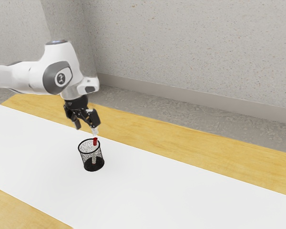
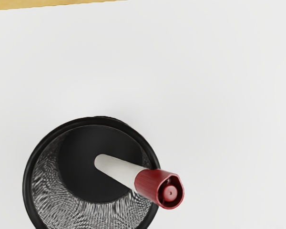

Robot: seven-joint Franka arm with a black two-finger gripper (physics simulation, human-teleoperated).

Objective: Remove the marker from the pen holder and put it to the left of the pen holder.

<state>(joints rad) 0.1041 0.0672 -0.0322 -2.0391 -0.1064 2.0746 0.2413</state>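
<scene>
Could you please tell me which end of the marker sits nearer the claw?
The red end, above the pen holder's rim; the white end is down inside.

Peering into the pen holder point(image 2: 27, 186) in the wrist view, and missing part of the rim, sliced off by the edge! Covered, too, another stretch of rim behind the marker point(image 2: 119, 170). Over to the exterior view: blurred through the pen holder's mesh, the marker's shaft. Just above the pen holder, too small to call, touch or gap between gripper point(image 1: 87, 128) and marker. Higher than the pen holder, toward the exterior view's left, an unreadable logo point(image 1: 61, 78) on the arm point(image 1: 19, 78), itself cut short. Clipped on both sides of the pen holder: white sheet point(image 1: 181, 191), wooden table point(image 1: 28, 210).
</scene>
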